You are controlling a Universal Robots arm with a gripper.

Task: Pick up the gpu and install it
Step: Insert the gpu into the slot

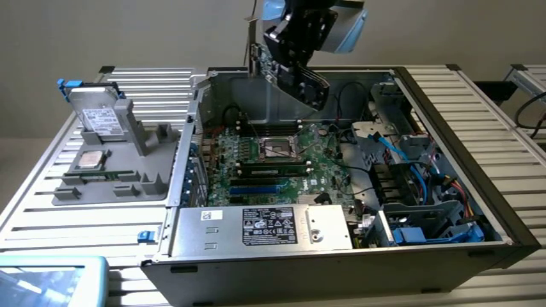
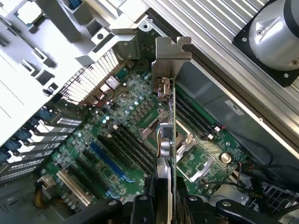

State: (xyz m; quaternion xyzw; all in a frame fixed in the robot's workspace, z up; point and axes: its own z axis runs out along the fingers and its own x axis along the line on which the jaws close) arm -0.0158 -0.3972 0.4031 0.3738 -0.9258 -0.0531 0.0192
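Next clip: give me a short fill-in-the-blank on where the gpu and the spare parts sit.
1. The hand holds the gpu ___ the motherboard, not seated in it.
2. The hard drive stands at the exterior view's ___ of the case.
3. The gpu's circuit board is ___ in colour.
Missing words: above; left; green.

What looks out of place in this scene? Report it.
Nothing looks damaged or spilled. Only the gpu stands out: the gripper holds it tilted in the air above the open computer case, not seated on the motherboard.
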